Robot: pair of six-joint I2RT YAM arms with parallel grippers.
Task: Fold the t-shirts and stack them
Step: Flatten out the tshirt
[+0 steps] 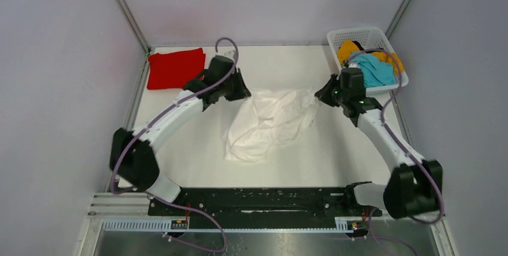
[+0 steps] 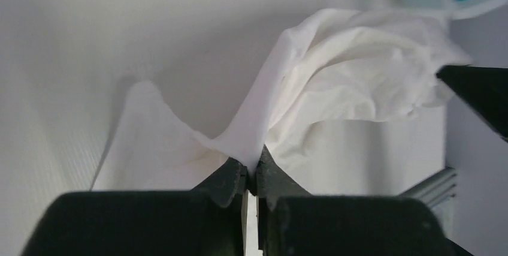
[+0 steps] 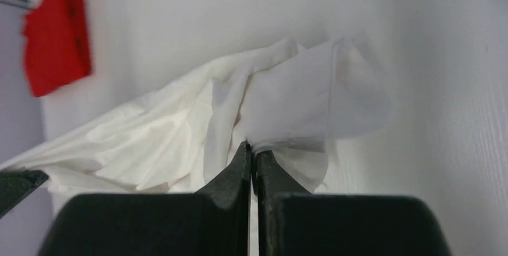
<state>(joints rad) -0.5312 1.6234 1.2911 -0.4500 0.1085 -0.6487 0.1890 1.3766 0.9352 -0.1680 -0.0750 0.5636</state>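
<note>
Top external view counts four shirts: one white t-shirt point(image 1: 269, 125) lying crumpled in the middle of the table point(image 1: 197, 154), one red t-shirt point(image 1: 175, 68) folded flat at the far left corner, and one teal t-shirt point(image 1: 377, 71) beside one orange-yellow t-shirt point(image 1: 348, 49), both inside the single white basket point(image 1: 359, 32) at the far right corner. Two arms reach in; the left gripper point(image 1: 242, 91) meets the white cloth's far left edge and the right gripper point(image 1: 321, 94) its far right edge. The tabletop is plain white, enclosed by pale grey walls point(image 1: 60, 58) with metal corner posts. Left wrist view has the left gripper point(image 2: 251, 172) pinched tight on a lifted fold of the white t-shirt, with a blurred lattice at the far right that is probably the basket. Right wrist view has the right gripper point(image 3: 251, 157) likewise clamped on a raised flap of white cloth, the red t-shirt at far left.
</note>
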